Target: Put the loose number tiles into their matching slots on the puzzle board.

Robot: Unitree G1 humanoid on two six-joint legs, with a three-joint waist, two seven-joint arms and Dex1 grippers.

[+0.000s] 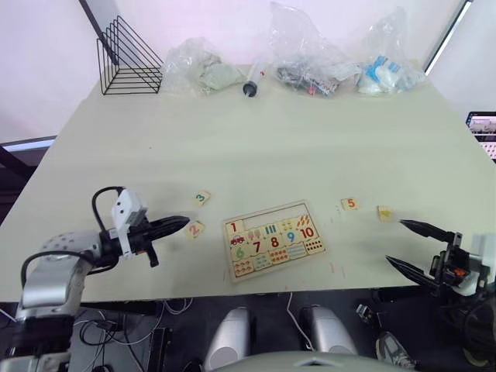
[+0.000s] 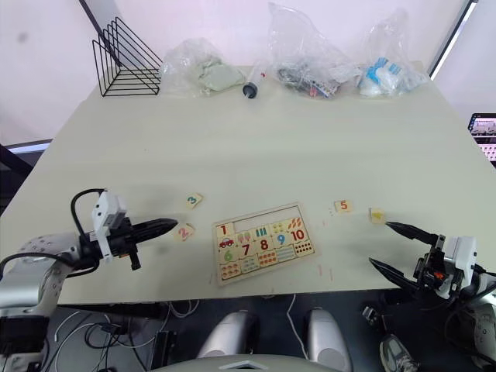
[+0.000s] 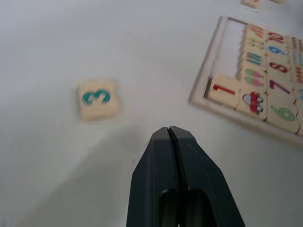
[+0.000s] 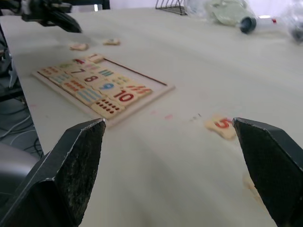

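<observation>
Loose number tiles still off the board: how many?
4. Green 3 tile and pink 2 tile left of the wooden puzzle board; orange 5 tile and yellow 4 tile right of it.

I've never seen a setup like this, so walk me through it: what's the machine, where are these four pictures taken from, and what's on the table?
It is a two-armed humanoid robot. Two pictures come from its head, two from cameras on its wrists. The left hand is shut and empty; the right hand is open and empty. On the table lies a puzzle board with tile 1 already in its top row. Loose beside it: tile 2, tile 3, tile 5 and a yellow tile. Bags and a wire rack stand at the far edge.
</observation>
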